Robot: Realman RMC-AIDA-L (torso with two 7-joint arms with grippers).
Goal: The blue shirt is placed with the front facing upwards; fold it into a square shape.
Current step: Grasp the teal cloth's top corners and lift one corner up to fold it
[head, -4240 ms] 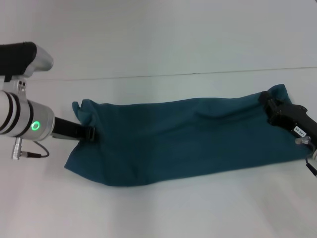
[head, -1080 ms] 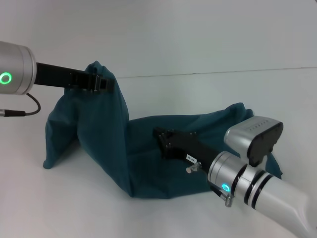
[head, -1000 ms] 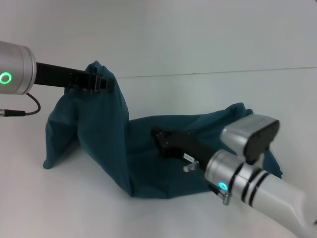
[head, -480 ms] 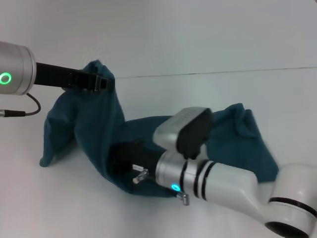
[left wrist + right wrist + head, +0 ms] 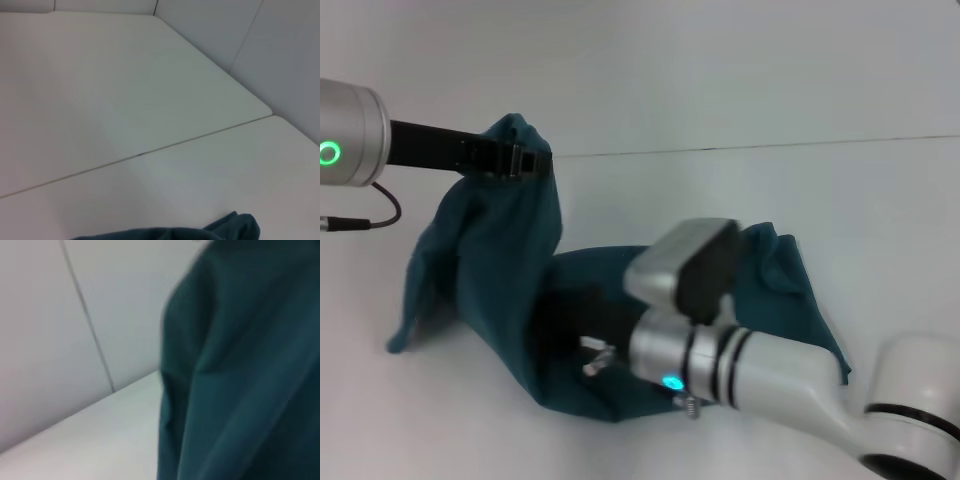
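Observation:
The blue shirt (image 5: 485,270) is a dark teal cloth, bunched on the white table. Its left end is lifted off the surface and hangs from my left gripper (image 5: 527,160), which is shut on a raised fold of the fabric. My right gripper (image 5: 575,318) lies low over the middle of the shirt, its dark end pressed against the hanging cloth. The right end of the shirt (image 5: 785,285) lies crumpled behind my right arm. A small edge of the shirt (image 5: 220,231) shows in the left wrist view. The shirt (image 5: 250,365) fills half of the right wrist view. No lettering shows.
The white table (image 5: 800,190) has a thin seam (image 5: 770,147) running across it behind the shirt. In the left wrist view the seam (image 5: 150,151) and the table's far corner against a pale wall (image 5: 280,55) are visible. My right forearm (image 5: 760,370) crosses the near right.
My right arm has swept leftward across the shirt, dragging its right end toward the middle. My left gripper has risen with the left end in it, lifting it.

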